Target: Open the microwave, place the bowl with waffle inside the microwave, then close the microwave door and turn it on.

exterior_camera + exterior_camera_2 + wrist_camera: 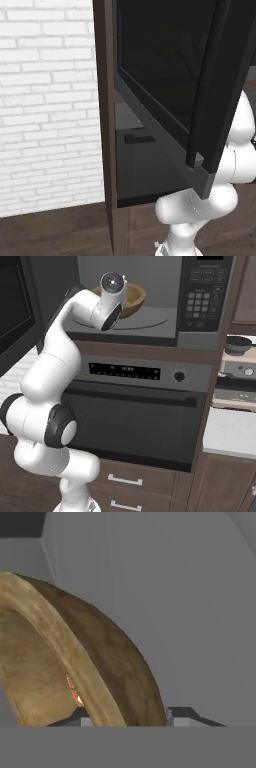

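The microwave (150, 281) stands open, its grey cavity and keypad (205, 296) in plain sight. The microwave door (165, 65), dark glass in a grey frame, is swung out to the left and also shows as the microwave door (15, 306) at the picture's edge. A brown wooden bowl (132, 298) sits over the round turntable (150, 320) inside the cavity. My gripper (131, 716) is shut on the bowl (100, 657), one fingertip inside the rim and one outside. A small reddish patch (74, 689) deep in the bowl may be the waffle. My wrist (111, 293) hides the fingers from the right base camera.
Below the microwave is an oven (135, 426) with a bar handle (135, 397) and a knob (179, 376). Drawers (125, 481) lie under it. To the right are a counter (230, 431) and a dark pan (237, 345). A white brick wall (45, 100) is at the left.
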